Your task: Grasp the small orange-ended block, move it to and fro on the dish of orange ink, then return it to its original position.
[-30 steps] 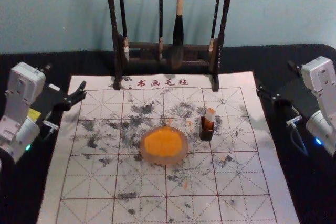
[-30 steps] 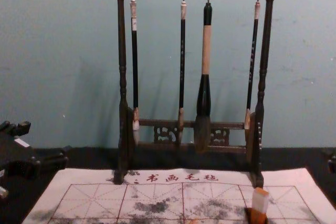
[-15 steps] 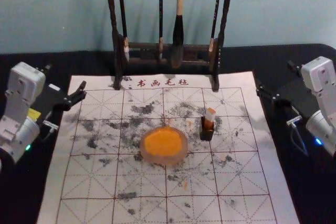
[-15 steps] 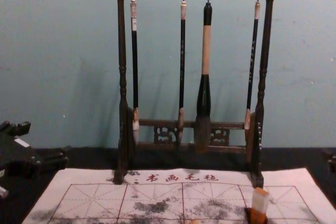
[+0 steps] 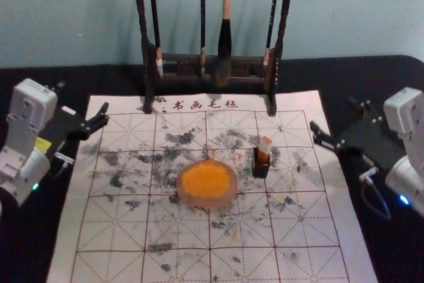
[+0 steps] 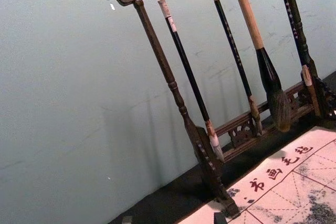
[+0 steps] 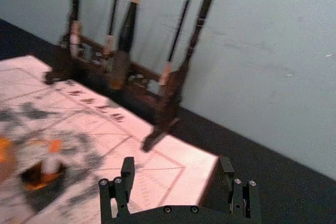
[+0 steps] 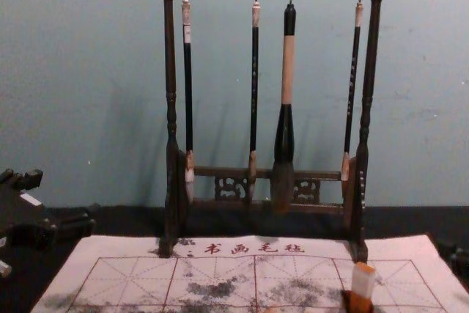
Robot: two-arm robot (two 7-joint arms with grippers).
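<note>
My right gripper (image 5: 335, 114) is over the mat's right edge, right of the block and apart from it; in the right wrist view the gripper (image 7: 177, 167) stands open and empty. The small block (image 5: 265, 143), clear with orange ends, rises from a dark square holder (image 5: 261, 169), its lower part hidden inside. The chest view has the block (image 8: 362, 287) leaning slightly. Left of the holder lies a round dish (image 5: 190, 199) of orange ink (image 5: 206, 179). My left gripper (image 5: 84, 100) is parked open by the mat's left edge; the left wrist view catches its fingertips, the gripper (image 6: 174, 219) empty.
A dark wooden rack (image 8: 170, 108) stands at the mat's back edge, with several brushes hanging from it, one a thick brush (image 8: 287, 108). The white gridded mat (image 5: 112, 230), stained with ink, lies on a black tabletop (image 5: 40, 243).
My right gripper has moved inward and slightly toward the near side, closer to the holder. The left arm, block, holder and dish have stayed where they were.
</note>
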